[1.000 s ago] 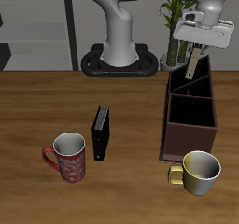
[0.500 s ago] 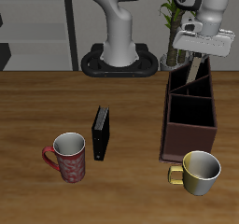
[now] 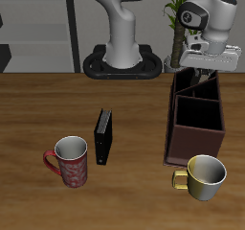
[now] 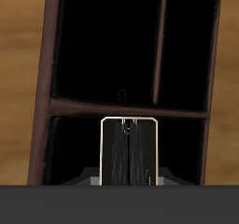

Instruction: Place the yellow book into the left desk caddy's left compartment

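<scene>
The left desk caddy (image 3: 196, 114) is a long dark maroon box with three open sections, standing by the table's back. My gripper (image 3: 201, 71) hangs low over its far end, at the wedge-shaped left compartment (image 3: 191, 83). It is shut on the yellow book (image 4: 129, 153), a thin pale tan book held upright on edge. In the wrist view the book's lower edge points down into the caddy, just before a cross divider (image 4: 126, 107). In the exterior view the book is hidden by the gripper and the caddy wall.
A yellow mug (image 3: 204, 176) stands just in front of the caddy's near end. A black upright book (image 3: 103, 135) and a red mug (image 3: 70, 160) stand mid-table. A plant (image 3: 177, 28) and the robot base (image 3: 122, 61) are at the back.
My gripper has come down with the book, from above the caddy's far end to its rim. The book has sunk into the end section and no longer shows in the exterior view.
</scene>
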